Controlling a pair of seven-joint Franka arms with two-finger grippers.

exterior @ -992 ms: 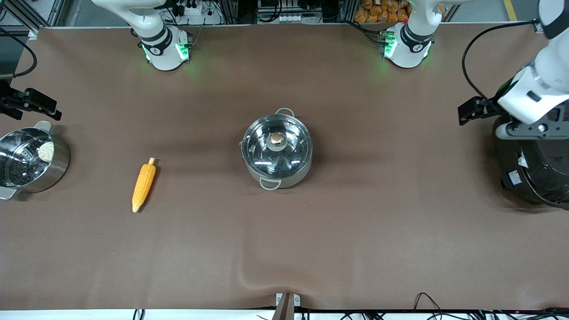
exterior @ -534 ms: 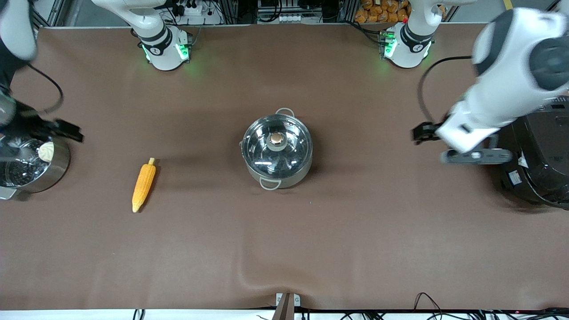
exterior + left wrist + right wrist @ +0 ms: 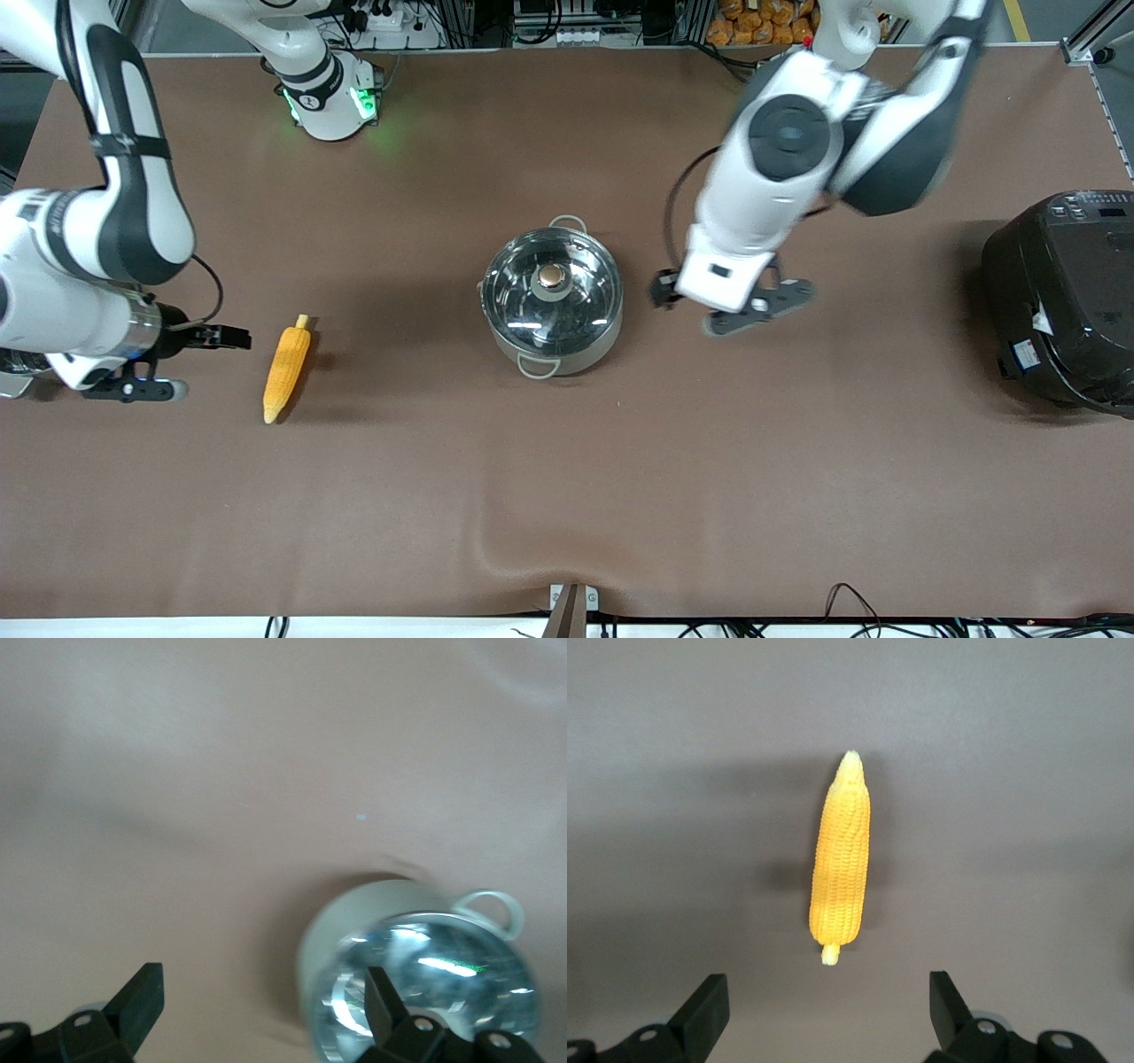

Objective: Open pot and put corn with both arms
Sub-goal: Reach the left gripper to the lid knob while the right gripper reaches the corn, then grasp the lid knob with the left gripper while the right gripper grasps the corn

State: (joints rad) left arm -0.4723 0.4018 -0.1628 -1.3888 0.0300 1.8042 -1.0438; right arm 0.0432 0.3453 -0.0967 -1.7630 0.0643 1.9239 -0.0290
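The steel pot [image 3: 551, 306] stands mid-table with its glass lid and copper knob [image 3: 551, 276] on it. It also shows in the left wrist view [image 3: 425, 983]. The corn [image 3: 287, 368] lies on the brown table toward the right arm's end, and shows in the right wrist view [image 3: 840, 864] with its stub end toward the fingers. My right gripper [image 3: 220, 338] [image 3: 826, 1019] is open and empty, over the table just beside the corn's stub end. My left gripper [image 3: 663, 291] [image 3: 263, 1010] is open and empty, over the table beside the pot.
A big black rice cooker [image 3: 1063, 301] stands at the left arm's end of the table. The right arm covers the steamer pot at the right arm's end. The brown cloth [image 3: 567, 496] has a wrinkle near the front edge.
Both arms swung in from the table's ends. The left gripper moved from over the rice cooker to beside the pot. The right gripper moved from the steamer pot to beside the corn.
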